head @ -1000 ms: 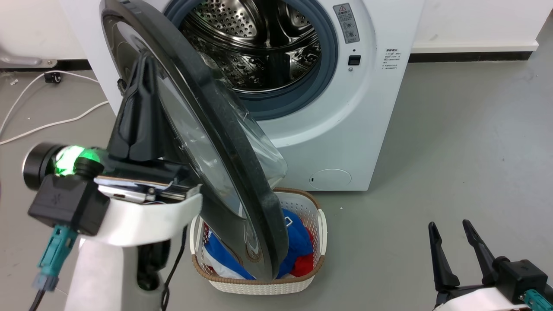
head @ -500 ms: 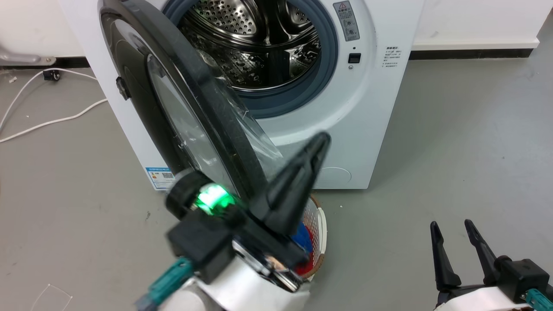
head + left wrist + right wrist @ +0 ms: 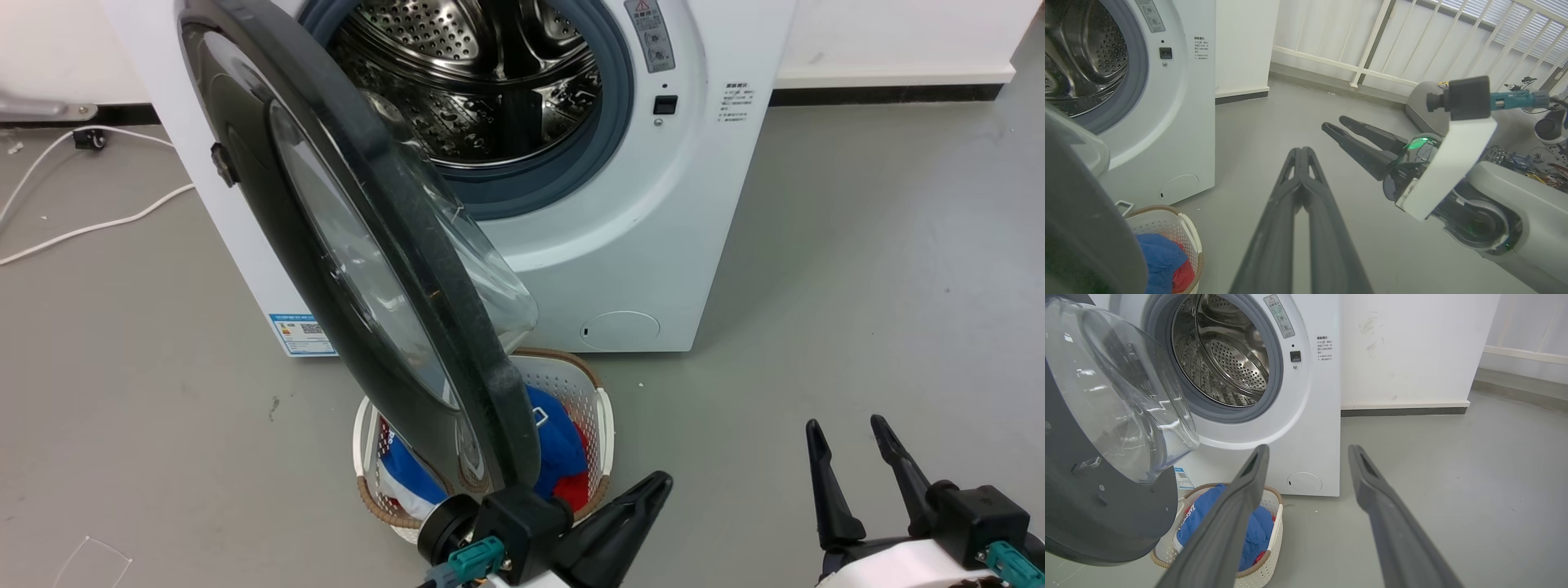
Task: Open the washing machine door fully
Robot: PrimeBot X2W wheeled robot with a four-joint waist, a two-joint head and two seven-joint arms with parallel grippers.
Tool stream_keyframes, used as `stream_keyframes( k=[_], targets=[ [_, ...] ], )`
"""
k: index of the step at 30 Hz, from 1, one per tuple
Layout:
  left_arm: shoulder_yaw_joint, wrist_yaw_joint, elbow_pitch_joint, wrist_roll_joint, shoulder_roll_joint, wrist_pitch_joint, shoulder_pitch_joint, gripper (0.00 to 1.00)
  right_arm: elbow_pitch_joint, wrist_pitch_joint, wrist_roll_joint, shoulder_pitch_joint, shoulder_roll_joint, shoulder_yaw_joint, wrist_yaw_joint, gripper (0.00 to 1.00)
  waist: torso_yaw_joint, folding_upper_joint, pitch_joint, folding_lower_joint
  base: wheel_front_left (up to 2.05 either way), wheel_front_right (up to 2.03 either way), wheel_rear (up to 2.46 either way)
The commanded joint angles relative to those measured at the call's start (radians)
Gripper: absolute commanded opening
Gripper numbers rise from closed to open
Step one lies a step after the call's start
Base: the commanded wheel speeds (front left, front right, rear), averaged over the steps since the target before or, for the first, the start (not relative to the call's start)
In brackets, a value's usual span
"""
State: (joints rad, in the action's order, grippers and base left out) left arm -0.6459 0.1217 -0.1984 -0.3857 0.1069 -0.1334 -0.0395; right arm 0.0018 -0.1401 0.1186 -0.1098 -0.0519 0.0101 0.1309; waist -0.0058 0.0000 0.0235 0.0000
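L gripper (image 3: 1301, 152) fingers (image 3: 1274, 220) pressed together; R gripper (image 3: 1308, 449) fingers apart.

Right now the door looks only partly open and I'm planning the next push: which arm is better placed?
Left, probably: the left gripper, shut, is close beside the door; the right gripper, open, sits farther off.

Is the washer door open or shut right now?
Open. The washing machine door stands swung well clear of the opening, over the laundry basket, with the steel drum exposed.
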Motion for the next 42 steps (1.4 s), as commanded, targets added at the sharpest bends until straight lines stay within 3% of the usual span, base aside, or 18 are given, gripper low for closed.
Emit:
stream_keyframes(
  k=[1, 10, 19, 31, 42],
  targets=[
    [0.003, -0.004, 0.014, 0.0, -0.004, 0.011, 0.001, 0.0, -0.004, 0.001, -0.005, 0.004, 0.003, -0.003, 0.0, 1.0, -0.004, 0.0, 0.004, 0.0, 0.0, 0.0, 0.0],
    [0.089, -0.063, 0.187, 0.023, -0.012, 0.1, -0.087, 0.0, 0.002, 0.005, 0.001, 0.022, 0.003, -0.002, 0.0, 1.0, -0.024, 0.0, 0.021, 0.0, 0.0, 0.0, 0.0],
    [0.158, -0.113, 0.269, 0.003, -0.008, 0.15, -0.101, 0.0, 0.014, 0.001, 0.012, 0.022, 0.003, 0.0, 0.0, 1.0, -0.028, 0.0, 0.026, 0.0, 0.0, 0.0, 0.0],
    [0.182, -0.143, 0.222, 0.006, 0.034, 0.157, -0.07, 0.0, 0.017, 0.01, 0.018, 0.019, 0.003, 0.016, 0.0, 1.0, 0.013, 0.0, 0.027, 0.0, 0.0, 0.0, 0.0],
    [0.147, -0.156, 0.13, 0.011, 0.051, 0.124, -0.01, 0.0, 0.006, 0.021, 0.018, 0.01, 0.003, 0.025, 0.0, 1.0, 0.124, 0.0, 0.024, 0.0, 0.0, 0.0, 0.0]
  ],
)
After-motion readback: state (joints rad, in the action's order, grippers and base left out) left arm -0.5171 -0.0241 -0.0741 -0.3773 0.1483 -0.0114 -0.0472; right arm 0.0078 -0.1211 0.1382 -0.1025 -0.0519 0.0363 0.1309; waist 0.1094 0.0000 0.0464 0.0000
